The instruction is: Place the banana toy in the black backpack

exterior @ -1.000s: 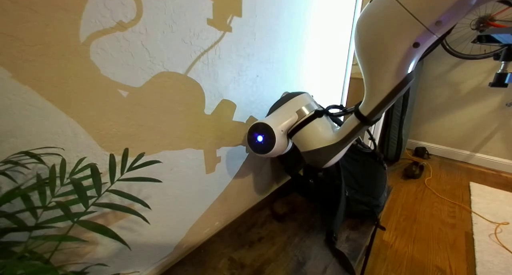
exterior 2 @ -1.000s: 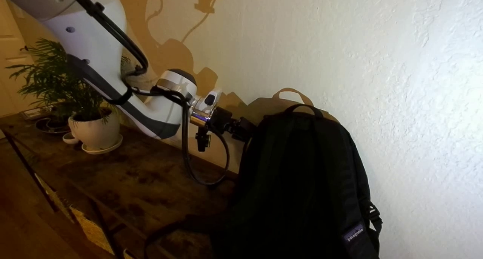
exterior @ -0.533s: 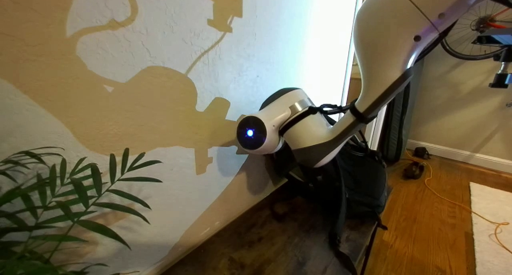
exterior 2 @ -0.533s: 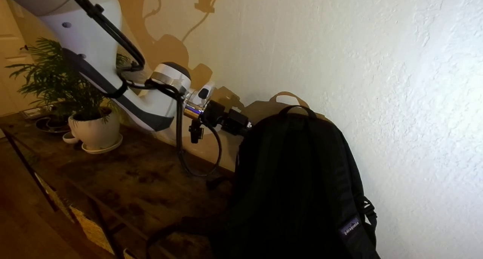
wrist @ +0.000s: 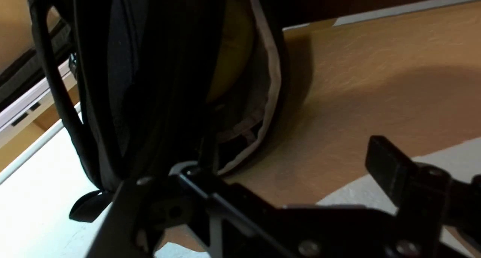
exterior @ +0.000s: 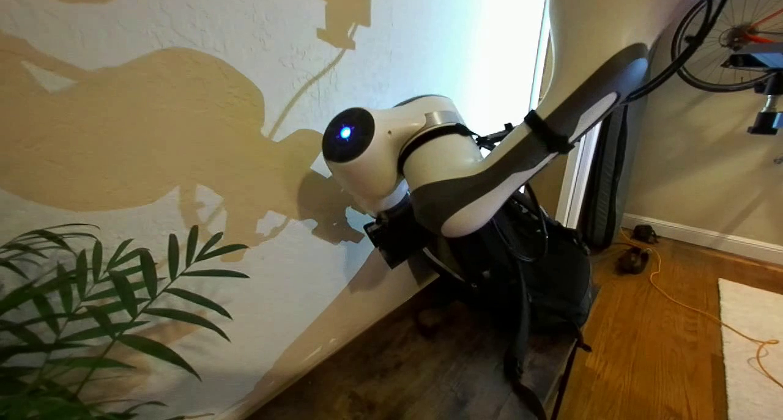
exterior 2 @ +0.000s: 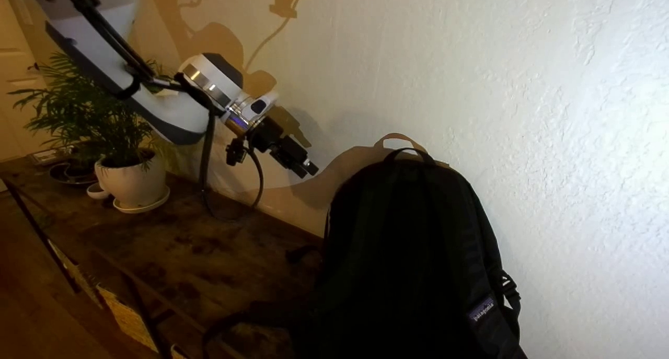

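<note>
Arm slopes dn beside wall, wrist tipped twd blk backpack, jaws nr its top & spread wide: 2 fingers well apart.

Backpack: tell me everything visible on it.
The black backpack looks like soft fabric, with a rounded top, arched grab loop, shoulder straps, a side buckle and a patagonia label. It stands roughly upright on the dark table, close to the wall; contact there is unclear. A loose strap trails onto the table. In the wrist view, a pale-edged opening gapes, showing something yellowish inside, unidentifiable. The spread jaws do not touch it.
</note>
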Motion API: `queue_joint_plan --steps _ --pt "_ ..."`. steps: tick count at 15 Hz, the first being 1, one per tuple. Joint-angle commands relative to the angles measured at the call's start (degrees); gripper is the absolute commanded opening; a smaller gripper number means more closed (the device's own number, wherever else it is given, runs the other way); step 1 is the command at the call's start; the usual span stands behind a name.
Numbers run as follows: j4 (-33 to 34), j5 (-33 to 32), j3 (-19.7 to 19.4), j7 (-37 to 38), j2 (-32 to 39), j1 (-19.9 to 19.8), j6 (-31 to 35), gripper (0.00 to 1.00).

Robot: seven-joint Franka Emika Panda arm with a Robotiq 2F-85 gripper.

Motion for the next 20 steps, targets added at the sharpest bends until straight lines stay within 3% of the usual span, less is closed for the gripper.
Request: queue_joint_plan --steps 1,13,15,16,20 --pt "-7.04 9.80 2.46 -5.59 -6.65 -1.67 2.16 1.00" --pt "-17.04 53.38 3.99 -35.37 -18.32 -1.06 0.54 1.00" --pt "-18.50 57.96 3.65 -38.18 -20.00 -0.91 0.32 1.00" --pt "-12.88 55.91 1.27 -36.15 -15.24 1.67 0.20 1.00" --pt "-14.78 57.93 1.43 -37.62 -17.10 1.49 0.15 1.00"
